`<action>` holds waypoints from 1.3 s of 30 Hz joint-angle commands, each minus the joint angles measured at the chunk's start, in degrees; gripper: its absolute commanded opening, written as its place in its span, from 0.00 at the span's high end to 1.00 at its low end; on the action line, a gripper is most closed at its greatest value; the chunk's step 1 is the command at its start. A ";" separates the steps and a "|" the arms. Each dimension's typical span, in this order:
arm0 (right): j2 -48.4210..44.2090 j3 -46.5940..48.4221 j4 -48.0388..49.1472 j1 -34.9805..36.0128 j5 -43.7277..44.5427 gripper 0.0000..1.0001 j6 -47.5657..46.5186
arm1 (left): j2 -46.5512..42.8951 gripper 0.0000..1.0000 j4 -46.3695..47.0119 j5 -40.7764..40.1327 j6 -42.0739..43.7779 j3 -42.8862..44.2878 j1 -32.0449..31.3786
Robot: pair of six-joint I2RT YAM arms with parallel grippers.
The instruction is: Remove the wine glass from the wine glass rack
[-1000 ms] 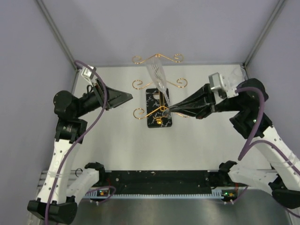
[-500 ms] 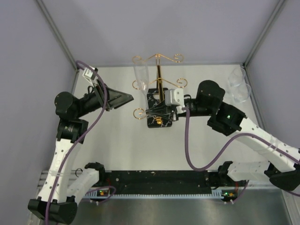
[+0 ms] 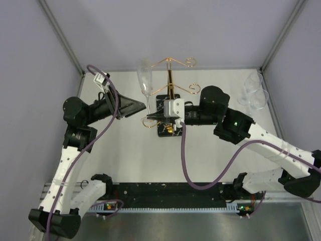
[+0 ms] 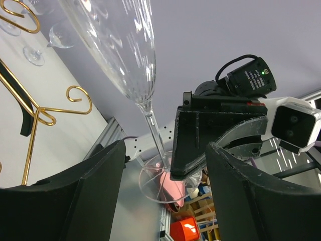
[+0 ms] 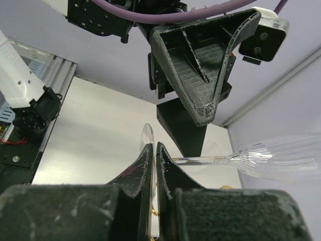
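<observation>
The clear wine glass (image 3: pixel 145 76) is held nearly level, its bowl towards the back, just left of the gold wine glass rack (image 3: pixel 170 75), in front of the rack's left arms. My right gripper (image 3: pixel 152 116) is shut on the edge of the glass's round foot (image 5: pixel 147 136), and the stem (image 5: pixel 205 160) runs sideways to the bowl in the right wrist view. My left gripper (image 3: pixel 144 105) is open at the stem from the left. In the left wrist view its fingers (image 4: pixel 100 170) flank the stem (image 4: pixel 154 133) and foot (image 4: pixel 160 188) without touching.
The rack's black marble base (image 3: pixel 164 131) lies under my right wrist. Its scroll arms (image 4: pixel 35 115) curl close beside the bowl. Two more clear glasses (image 3: pixel 254 93) stand at the back right by the wall. Purple walls close in the table on three sides.
My right arm has swung left across the rack with the glass, carrying it from the rack's middle to its left side and turning its bowl to point more nearly straight back. My left gripper has edged right towards the stem.
</observation>
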 commanded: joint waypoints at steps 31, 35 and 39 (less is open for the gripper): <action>2.39 2.34 1.17 4.59 7.20 1.00 -5.53 | 3.40 0.80 0.09 -2.37 5.43 2.14 -4.77; 1.42 1.37 1.26 4.86 7.73 1.00 -4.75 | 3.40 0.91 0.43 -2.54 5.44 2.31 -4.95; -1.12 -0.47 1.70 4.86 7.73 0.82 -2.90 | 3.66 1.00 -0.09 -2.80 6.40 2.93 -5.12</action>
